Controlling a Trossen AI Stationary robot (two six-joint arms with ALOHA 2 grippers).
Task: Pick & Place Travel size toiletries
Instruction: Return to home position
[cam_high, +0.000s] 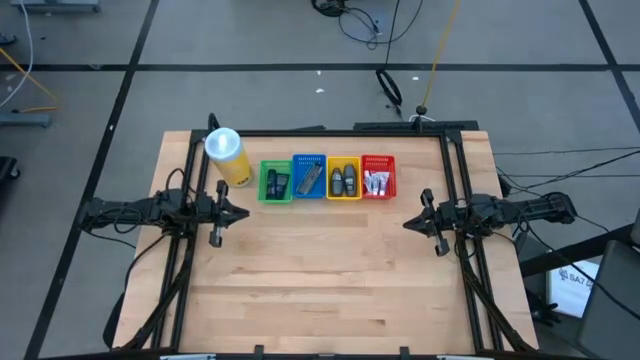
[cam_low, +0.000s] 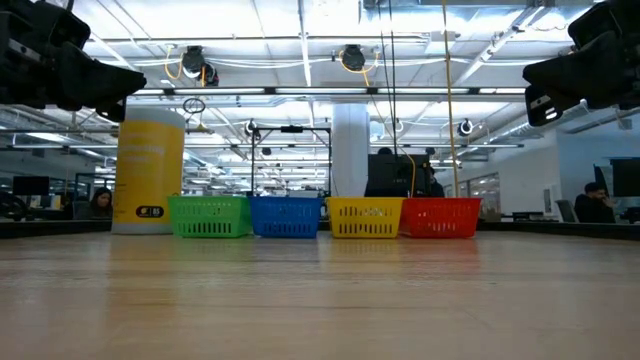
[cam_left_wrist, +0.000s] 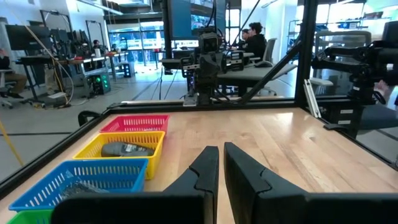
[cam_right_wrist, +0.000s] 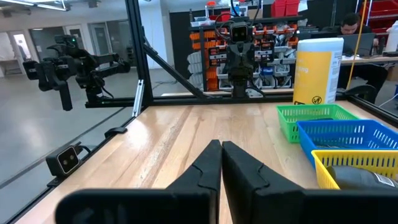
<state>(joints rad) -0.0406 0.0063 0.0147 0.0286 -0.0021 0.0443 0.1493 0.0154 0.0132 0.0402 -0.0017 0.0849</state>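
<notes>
The travel size toiletries lie inside four small baskets in a row near the table's far edge: dark pieces in the green basket (cam_high: 276, 183), grey sachets in the blue one (cam_high: 309, 178), dark oval sticks (cam_high: 343, 181) in the yellow one, white tubes (cam_high: 377, 182) in the red one. One dark stick (cam_left_wrist: 126, 149) shows in the left wrist view. My left gripper (cam_high: 246, 212) hovers shut, left of the row and nearer than it. My right gripper (cam_high: 406, 222) hovers shut on the right. Both are held above the table and touch nothing.
A tall yellow canister with a white lid (cam_high: 226, 155) stands left of the green basket. A black frame (cam_high: 330, 132) edges the far and side borders of the table. Bare wooden tabletop (cam_high: 330, 270) stretches between the arms and toward the near edge. People sit in the room beyond.
</notes>
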